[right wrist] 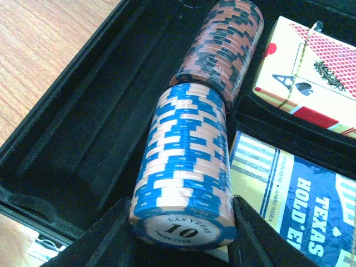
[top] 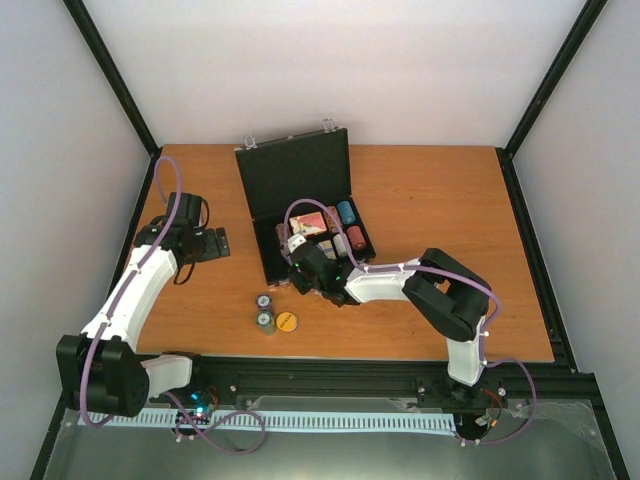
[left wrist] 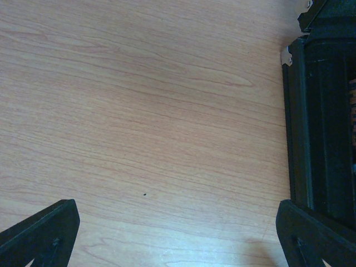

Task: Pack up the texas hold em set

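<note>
My R jaws are inside the open case (top: 295,175), over the near-left part of its tray in the top view. They're pinching the blue chip stack (right wrist: 183,167): pads look pressed on both sides of its near end, "10" face toward my wrist cam. The stack lies on its side in the long channel beside the card pockets, long axis running straight away from me along that channel. Its far end butts against the brown-and-black stack (right wrist: 219,44), so the 2 make one line, end to end. Right of the channel in the wrist view are a red-backed deck (right wrist: 317,72) & a blue Texas Hold'em box (right wrist: 300,206), each in its own pocket. The stack looks seated, so I judge the next move is let go & lift straight up, w/o dragging chips out of line. Left to do: two loose chip piles (top: 266,315) & a yellow disc on the table (top: 430,200), just outside the case's near edge, i.e. nearward of my R jaws. The piles stand upright, axis vertical. R arm looks nearer them than L, I reckon. My L jaws are spread wide w/ nothing between, well above bare table left of the case, whose side wall shows at the right edge of that wrist view.
</note>
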